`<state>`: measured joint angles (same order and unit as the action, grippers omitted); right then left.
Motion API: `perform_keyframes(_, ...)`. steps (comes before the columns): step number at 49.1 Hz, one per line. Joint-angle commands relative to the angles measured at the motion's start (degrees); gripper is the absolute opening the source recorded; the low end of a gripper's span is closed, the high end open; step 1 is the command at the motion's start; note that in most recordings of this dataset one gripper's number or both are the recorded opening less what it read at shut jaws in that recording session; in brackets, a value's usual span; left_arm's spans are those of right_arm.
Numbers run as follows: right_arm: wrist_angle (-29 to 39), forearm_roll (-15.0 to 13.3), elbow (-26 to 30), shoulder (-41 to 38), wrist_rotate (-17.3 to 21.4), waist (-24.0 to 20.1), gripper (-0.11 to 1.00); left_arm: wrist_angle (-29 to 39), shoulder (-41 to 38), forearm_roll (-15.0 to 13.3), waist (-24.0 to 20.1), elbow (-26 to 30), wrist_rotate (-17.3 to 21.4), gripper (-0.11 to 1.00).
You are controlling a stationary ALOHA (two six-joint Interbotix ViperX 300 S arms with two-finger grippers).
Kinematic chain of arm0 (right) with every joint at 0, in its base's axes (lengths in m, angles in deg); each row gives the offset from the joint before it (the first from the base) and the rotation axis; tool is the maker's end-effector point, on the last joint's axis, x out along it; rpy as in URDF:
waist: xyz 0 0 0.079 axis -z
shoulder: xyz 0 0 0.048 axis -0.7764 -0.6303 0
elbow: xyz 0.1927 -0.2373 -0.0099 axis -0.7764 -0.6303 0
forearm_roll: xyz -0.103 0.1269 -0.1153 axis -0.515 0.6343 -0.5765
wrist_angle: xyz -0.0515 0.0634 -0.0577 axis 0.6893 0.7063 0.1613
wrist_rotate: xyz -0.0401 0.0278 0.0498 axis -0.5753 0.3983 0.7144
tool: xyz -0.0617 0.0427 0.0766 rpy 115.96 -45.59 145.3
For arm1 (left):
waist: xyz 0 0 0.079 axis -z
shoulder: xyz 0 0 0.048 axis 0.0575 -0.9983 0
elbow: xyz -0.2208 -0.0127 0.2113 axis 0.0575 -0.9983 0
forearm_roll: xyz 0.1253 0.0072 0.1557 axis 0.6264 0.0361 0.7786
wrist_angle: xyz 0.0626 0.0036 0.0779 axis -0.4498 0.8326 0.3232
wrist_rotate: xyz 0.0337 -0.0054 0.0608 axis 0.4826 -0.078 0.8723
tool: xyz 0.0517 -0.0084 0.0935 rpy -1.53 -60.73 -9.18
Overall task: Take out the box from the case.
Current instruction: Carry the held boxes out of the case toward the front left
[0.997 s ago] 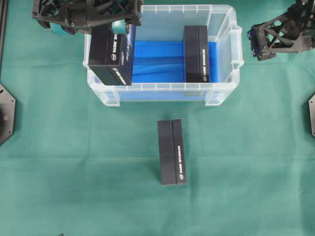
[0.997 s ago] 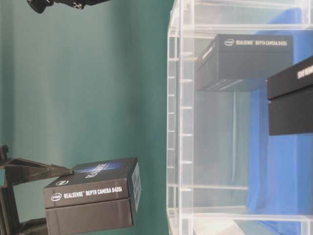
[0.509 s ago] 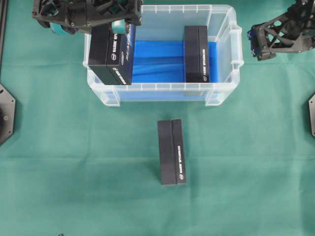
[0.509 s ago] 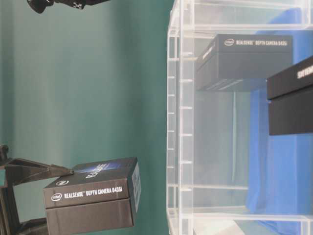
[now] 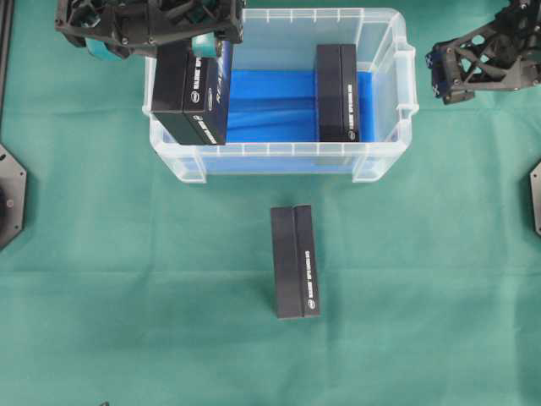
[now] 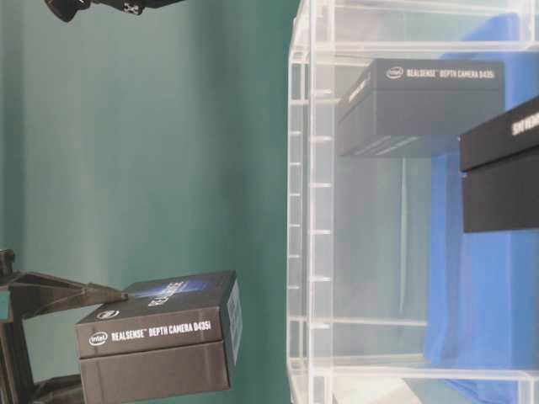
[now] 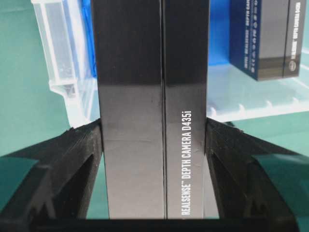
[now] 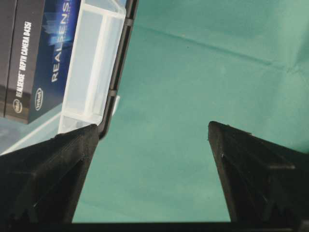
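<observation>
My left jaws [image 7: 153, 145] clamp a black box [image 5: 190, 95] reading "Intel RealSense Depth Camera D435i", lifted over the case [image 5: 385, 165] at its left end, top hidden by my arm. Right jaws [image 8: 152, 164] spread wide, empty. Second box [image 5: 337, 93] inside the case, third [image 5: 295, 260] on the desk [image 5: 127, 296], print too small.

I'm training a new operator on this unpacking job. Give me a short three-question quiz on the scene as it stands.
1. How many black boxes are in view?
2. True or false: the left tool grips a box.
3. Where is the right tool? A) over bare cloth beside the case B) inside the case

Key: 1. Three: one held, one in the case, one on the cloth. 2. True. 3. A.
</observation>
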<state>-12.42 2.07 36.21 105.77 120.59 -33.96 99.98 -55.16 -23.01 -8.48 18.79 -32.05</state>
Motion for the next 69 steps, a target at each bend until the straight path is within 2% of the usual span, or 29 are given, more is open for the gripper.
perform_keyframes(1,-0.2,0.1,0.5,0.9,0.0,-0.2,0.91,-0.2,1.3,0.4,0.0,1.8,0.0,0.61)
perform_keyframes(24,-0.1,0.3,0.5,0.9,0.0,-0.4,0.91,-0.3,1.4,0.4,0.2,1.6,0.0,0.61)
perform_keyframes(37,-0.1,0.3,0.5,1.0,0.0,-0.5,0.91,-0.2,1.9,0.4,4.6,1.1,-2.1,0.61)
perform_keyframes(59,-0.1,0.3,0.5,0.9,-0.3,-0.6,0.91,0.1,1.5,1.2,18.5,1.0,-14.9,0.61)
perform_keyframes(69,-0.1,0.2,0.5,1.0,-0.3,-0.5,0.91,2.9,1.1,1.2,24.4,1.0,-21.1,0.61)
